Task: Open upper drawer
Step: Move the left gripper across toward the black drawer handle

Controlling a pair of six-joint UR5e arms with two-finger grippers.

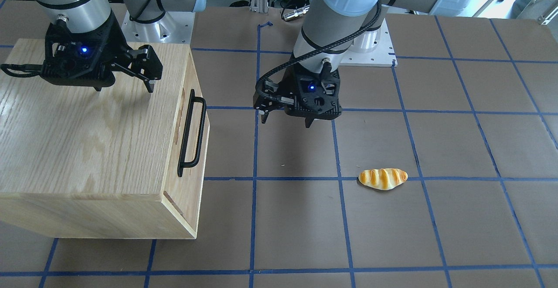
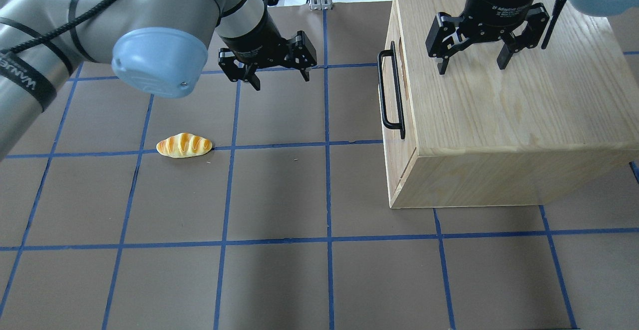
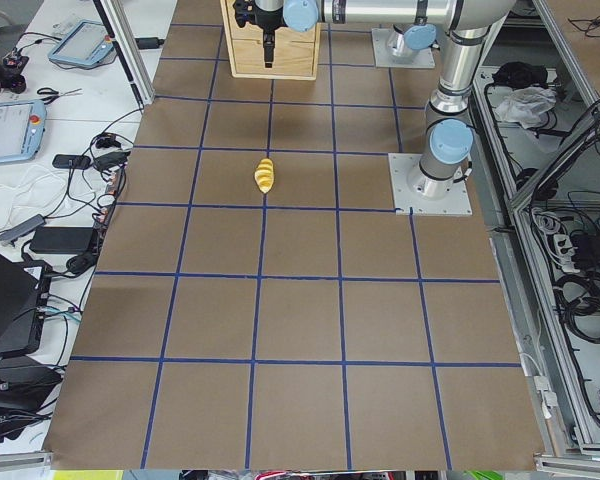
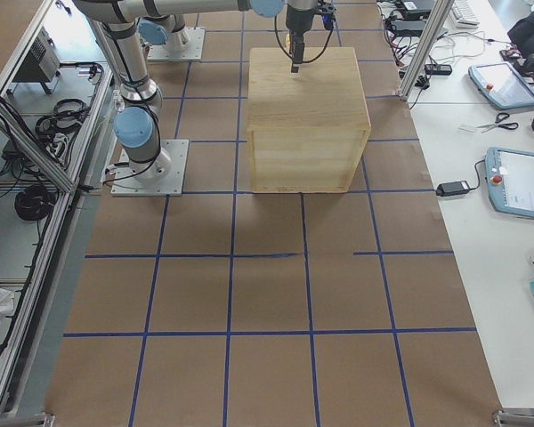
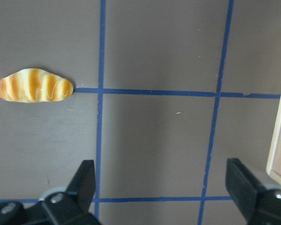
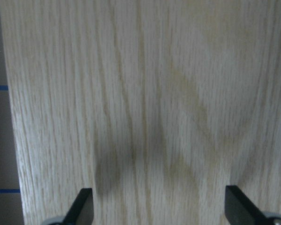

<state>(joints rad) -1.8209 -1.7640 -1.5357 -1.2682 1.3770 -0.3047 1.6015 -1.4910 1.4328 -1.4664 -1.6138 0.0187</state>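
Brown table (image 2: 279, 270): upper drawer (image 1: 192, 183) shut, pale front w/ blk bar handle (image 1: 198, 133); left end effector (image 2: 281, 81), right end effector (image 2: 472, 68) wide.

Two printed markings are read, both in the overhead view.
"2F Adaptive" is printed in white on the black body of the right gripper (image 2: 472, 66), just above its fingers (image 2: 503, 58), the rest of the line curving out of sight. White letters beginning "WAN" are seen on a black strap (image 2: 24, 76) around the left arm (image 2: 50, 30), well behind the left gripper (image 2: 281, 82); the remainder is not legible.
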